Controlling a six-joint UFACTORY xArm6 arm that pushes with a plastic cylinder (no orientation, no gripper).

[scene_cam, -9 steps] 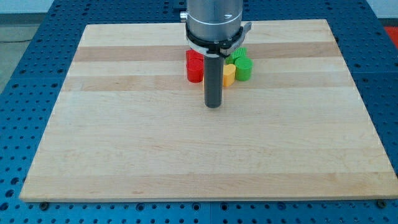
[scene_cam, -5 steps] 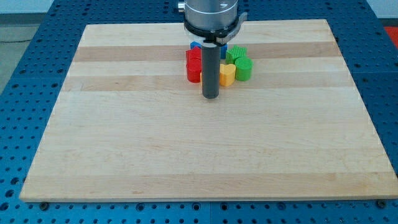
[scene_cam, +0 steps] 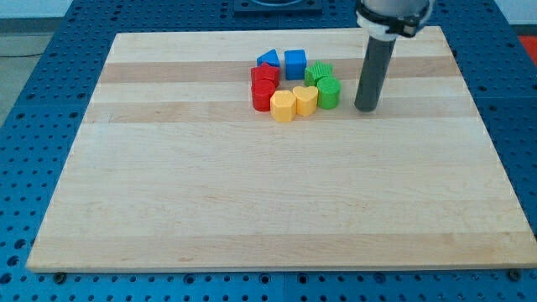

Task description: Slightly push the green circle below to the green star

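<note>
Our end effector, a jawless rod, sets my tip (scene_cam: 365, 108) just right of the green circle (scene_cam: 328, 93), below the green star (scene_cam: 318, 73), seemingly lining up its nudge.

**Blocks clustered near the top of the wooden surface**

The pale wooden surface (scene_cam: 252, 201) lies on a blue perforated bench (scene_cam: 42, 67). A tight cluster sits near the view's top: a blue block (scene_cam: 268, 59) and blue cube (scene_cam: 294, 62), two red blocks (scene_cam: 264, 81), a yellow block (scene_cam: 283, 106), a yellow heart (scene_cam: 305, 100), a green star (scene_cam: 318, 73) and green circle (scene_cam: 328, 92). My tip (scene_cam: 364, 108) rests just right of the green circle.
</note>
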